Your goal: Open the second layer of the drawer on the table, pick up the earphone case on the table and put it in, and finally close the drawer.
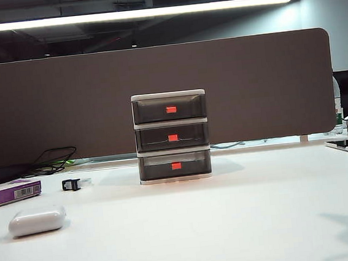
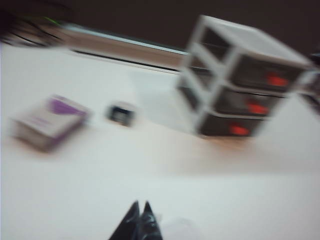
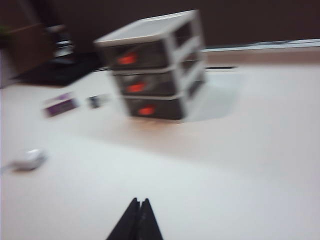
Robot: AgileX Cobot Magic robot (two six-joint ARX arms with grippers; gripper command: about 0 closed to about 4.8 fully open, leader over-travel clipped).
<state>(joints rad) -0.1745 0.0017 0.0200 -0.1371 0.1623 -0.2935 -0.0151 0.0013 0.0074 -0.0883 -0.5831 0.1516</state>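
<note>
Earphone case lay nearest on the table, well off to the left and well apart from the drawer, so I judged no step of the task had begun. My left gripper and right gripper both hung over bare tabletop short of every object, each with its fingertips pressed together and holding nothing; in the exterior view neither arm appeared. I judged that pose a passing one, both arms in motion, jaws shut because nothing was yet to be grasped.

Farther back on the left sat a white-and-purple box and a small black clip, beside each other but apart. The drawer stood at centre against the partition, red handles facing me, all three layers pushed in. The second layer was flush with the frame.

Both wrist views were blurred. The case showed only as a pale smear in the right wrist view; in the left it could not be made out. Drawer contents were not legible through the smoky fronts.
</note>
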